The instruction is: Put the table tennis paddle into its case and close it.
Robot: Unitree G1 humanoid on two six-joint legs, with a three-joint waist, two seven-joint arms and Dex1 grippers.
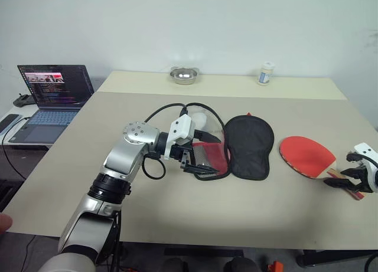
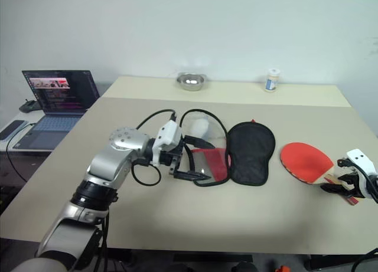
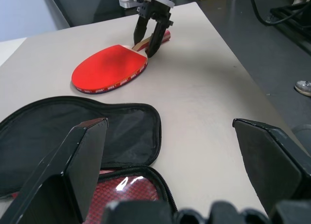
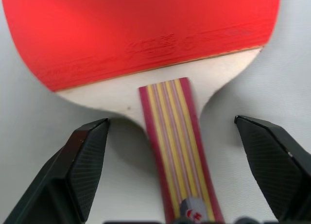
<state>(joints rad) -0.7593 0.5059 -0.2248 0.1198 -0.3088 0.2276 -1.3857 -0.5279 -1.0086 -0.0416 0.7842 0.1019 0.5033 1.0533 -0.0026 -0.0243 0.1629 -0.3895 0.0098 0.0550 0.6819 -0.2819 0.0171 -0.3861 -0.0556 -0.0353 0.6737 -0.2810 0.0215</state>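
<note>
The right end effector (image 4: pixel 170 180) stands with its two black ribbed fingers (image 4: pixel 85 165) spread wide on either side of the handle of the table tennis paddle (image 1: pixel 306 156), touching nothing; the striped wooden handle lies in the gap between them, and the paddle rests flat on the bench (image 1: pixel 177 207) near its right edge. The left end effector (image 3: pixel 170 185) is also spread wide and holds nothing, hovering over the open case (image 1: pixel 239 147), one finger above the edge of the black half; whether it touches the fabric cannot be told.

One paddle and one case lie on the bench, well apart from each other, the case near the middle and the paddle to its right. The paddle has a round, smooth red rubber face, a pale wooden shoulder and a short handle striped red and yellow. The case is a soft, paddle-shaped pouch lying unzipped in two halves: a black fabric half toward the paddle, and a half with a shiny red lining under the left end effector, edged by a black zip.

At the far edge of the bench stand one round metal bowl (image 1: pixel 183 75) and one small white bottle (image 1: pixel 267 73). One open laptop (image 1: pixel 52 101) sits on a separate surface to the left.
</note>
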